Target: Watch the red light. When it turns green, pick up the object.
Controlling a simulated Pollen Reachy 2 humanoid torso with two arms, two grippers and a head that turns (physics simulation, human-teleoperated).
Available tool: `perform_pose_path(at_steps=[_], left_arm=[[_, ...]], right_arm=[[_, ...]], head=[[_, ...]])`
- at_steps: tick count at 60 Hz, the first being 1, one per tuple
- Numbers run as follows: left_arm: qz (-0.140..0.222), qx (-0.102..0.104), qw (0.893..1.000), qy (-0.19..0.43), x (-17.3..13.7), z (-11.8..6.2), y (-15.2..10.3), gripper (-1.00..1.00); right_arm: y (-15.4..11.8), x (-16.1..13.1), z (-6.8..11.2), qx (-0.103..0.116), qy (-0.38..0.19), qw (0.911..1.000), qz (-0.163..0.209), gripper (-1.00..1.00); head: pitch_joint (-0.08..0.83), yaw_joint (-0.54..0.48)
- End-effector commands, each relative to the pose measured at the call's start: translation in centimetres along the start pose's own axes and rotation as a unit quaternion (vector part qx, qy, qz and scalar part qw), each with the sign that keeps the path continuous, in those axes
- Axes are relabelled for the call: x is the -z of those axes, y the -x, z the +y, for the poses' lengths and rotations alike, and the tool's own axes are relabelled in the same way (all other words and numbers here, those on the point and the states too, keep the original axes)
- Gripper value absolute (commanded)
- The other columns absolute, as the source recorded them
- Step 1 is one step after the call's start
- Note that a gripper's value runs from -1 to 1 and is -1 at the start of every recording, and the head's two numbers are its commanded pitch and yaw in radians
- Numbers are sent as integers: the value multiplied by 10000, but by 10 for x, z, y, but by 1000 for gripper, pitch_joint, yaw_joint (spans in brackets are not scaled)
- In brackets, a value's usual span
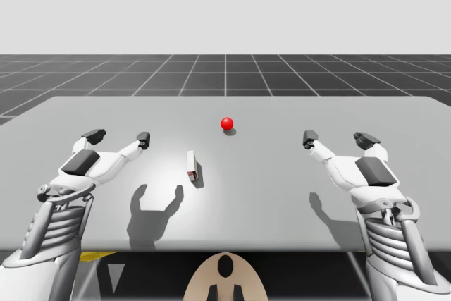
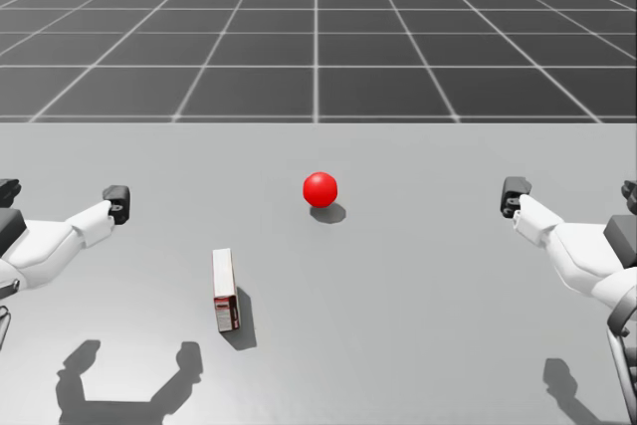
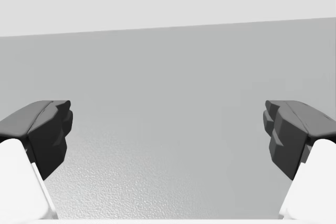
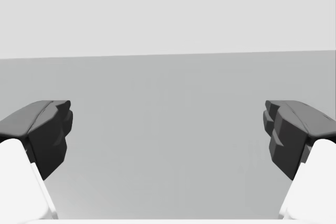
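White box (image 1: 191,166) is sitting left of centre on the table (image 1: 282,195), closer to me than the red light (image 1: 227,123) and off toward my left side, with nothing touching it. Here's what I'm worrying about, biggest stuff first.

The table is giving loads of flat grey room. If the box is getting shoved instead of gripped, it could be sliding a long way, since nothing is standing behind it to stop it.

My left tool (image 1: 118,135) and right tool (image 1: 338,137) are both hanging over the table with fingers spread wide and nothing between them. The left one is sitting near the box. The right one is well apart from it, on the far side of the light. I'm guessing the left is the one to use, because the right would be reaching past the middle and risking clipping the light.

The box is looking slim and, as far as I can tell, is resting on a narrow side with its long axis pointing away from me. That's the sketchy part. One finger arriving before the other is probably tipping it flat or spinning it. The fingers should be closing across the thin width, coming down evenly on both sides.

Smallest thing, biggest trap: the light, a little ball beyond the box, is showing red right now. Going early is failing the task outright, so I'm reckoning both arms should be waiting for green.
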Motion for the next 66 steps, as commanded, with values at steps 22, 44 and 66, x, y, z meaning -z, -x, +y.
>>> perform_pose_path(at_steps=[22, 44, 66], left_arm=[[0, 12, 10000, -3, 0, 0, 0, -1000], [-4, 21, 10000, -3, 0, 0, 0, -1000], [-6, 22, 10000, -5, 0, 0, 0, -1000]], right_arm=[[0, 0, 0, 11, 0, 10000, -1, -1000], [0, 0, 0, -12, 6, 10000, -6, -1000], [1, 0, 0, -16, 11, 10000, -8, -1000]], head=[[444, -5], [443, -6], [443, -8]])
